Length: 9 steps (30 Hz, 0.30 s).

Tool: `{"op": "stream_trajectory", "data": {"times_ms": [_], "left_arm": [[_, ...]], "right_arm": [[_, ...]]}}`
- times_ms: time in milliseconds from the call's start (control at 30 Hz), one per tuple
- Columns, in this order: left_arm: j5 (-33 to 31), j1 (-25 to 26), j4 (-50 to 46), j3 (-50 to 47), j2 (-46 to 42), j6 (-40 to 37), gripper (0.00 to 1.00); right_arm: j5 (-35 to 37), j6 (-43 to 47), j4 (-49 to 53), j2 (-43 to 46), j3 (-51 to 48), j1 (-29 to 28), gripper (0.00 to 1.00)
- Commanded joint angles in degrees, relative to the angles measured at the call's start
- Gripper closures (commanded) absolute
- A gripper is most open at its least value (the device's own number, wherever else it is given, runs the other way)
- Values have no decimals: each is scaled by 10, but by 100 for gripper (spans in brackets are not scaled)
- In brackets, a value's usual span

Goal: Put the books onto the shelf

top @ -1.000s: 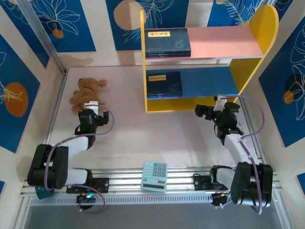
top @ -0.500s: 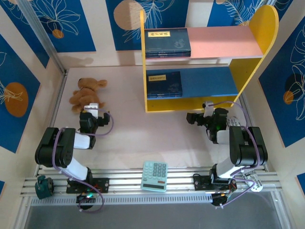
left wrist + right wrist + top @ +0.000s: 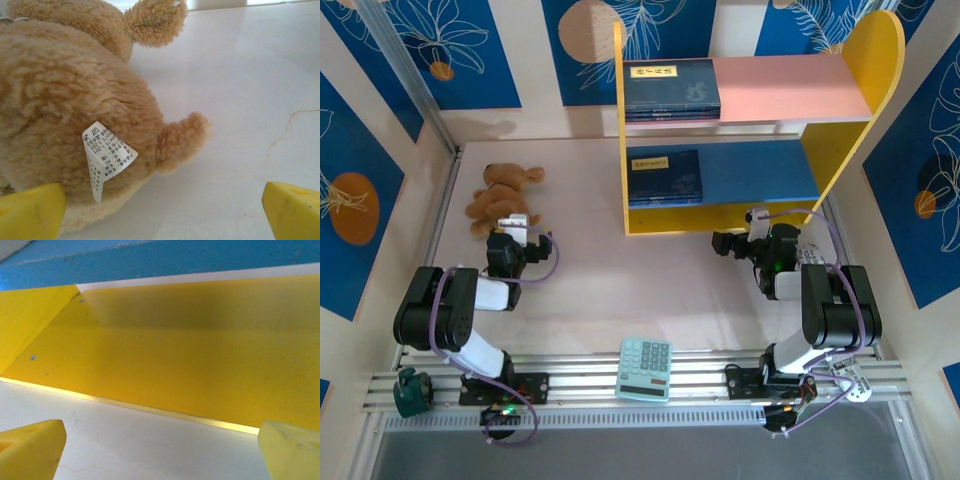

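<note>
I am seeing the books on the shelf [image 3: 882,60]: one stack [image 3: 670,88] on the pink top board [image 3: 790,85], another [image 3: 663,177] on the blue lower board [image 3: 760,170]. The left tool [image 3: 513,224] is gaping empty beside the plush toy [image 3: 500,195]. The right tool [image 3: 720,243] is gaping empty near the shelf's yellow base. I am judging that any retreat needs slow, straight motion, nudging neither. I am finding each stack's count hard to make out.
</note>
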<state>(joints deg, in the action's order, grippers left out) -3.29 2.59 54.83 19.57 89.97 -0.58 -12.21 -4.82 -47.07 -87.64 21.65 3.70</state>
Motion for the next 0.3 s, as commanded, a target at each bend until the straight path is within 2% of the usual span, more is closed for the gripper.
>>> {"op": "stream_trajectory", "data": {"times_ms": [0,267], "left_arm": [[15,-1,0,12,-4,-7,0],[15,-1,0,12,-4,-7,0]], "right_arm": [[4,13,-16,4,10,-2,1],[5,13,-14,4,10,-2,1]]}}
